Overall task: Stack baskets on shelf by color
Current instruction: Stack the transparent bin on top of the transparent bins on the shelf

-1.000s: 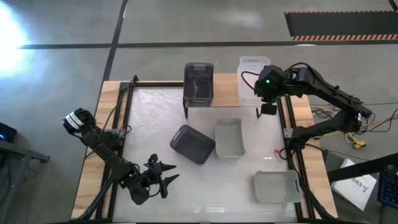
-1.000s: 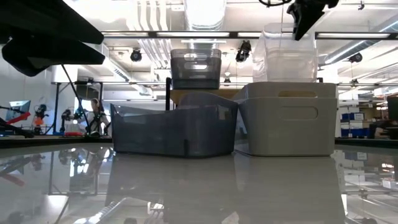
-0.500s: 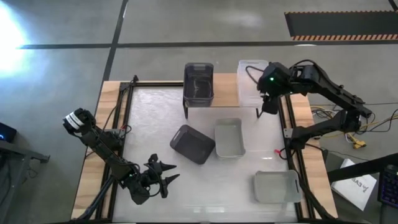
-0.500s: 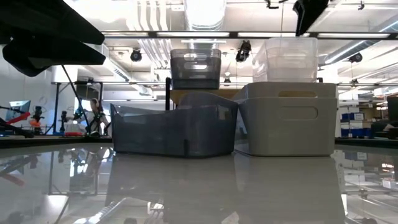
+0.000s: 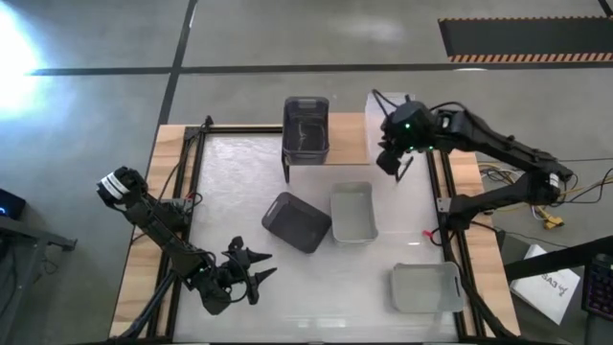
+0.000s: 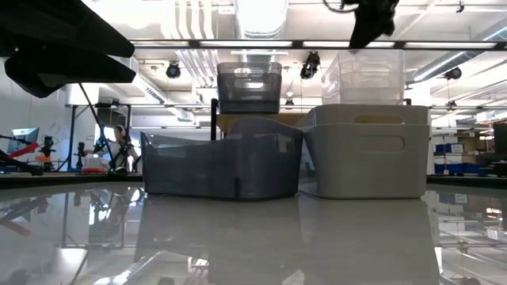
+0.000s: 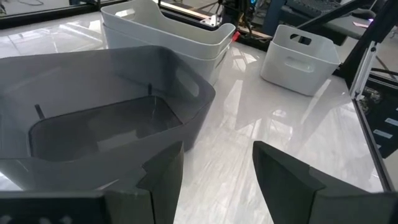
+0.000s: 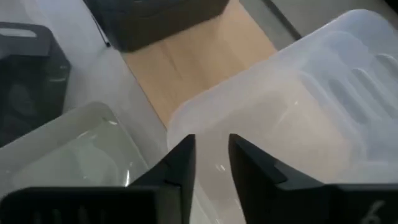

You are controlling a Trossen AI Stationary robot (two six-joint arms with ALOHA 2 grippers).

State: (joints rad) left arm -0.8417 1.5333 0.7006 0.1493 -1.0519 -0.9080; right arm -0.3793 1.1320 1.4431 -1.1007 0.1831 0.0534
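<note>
Clear plastic baskets (image 5: 383, 123), nested and empty, sit on the light-wood shelf (image 5: 350, 139), long axis front-to-back, beside a dark grey bin (image 5: 306, 126). Right gripper (image 5: 391, 161) hovers narrowly parted; left gripper (image 5: 257, 273) rests spread.

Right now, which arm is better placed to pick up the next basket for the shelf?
Probably the right. Its gripper hangs by the shelf, close to the light grey basket and dark grey basket mid-table. The left gripper waits near the table's front left, farther from the shelf.
</note>
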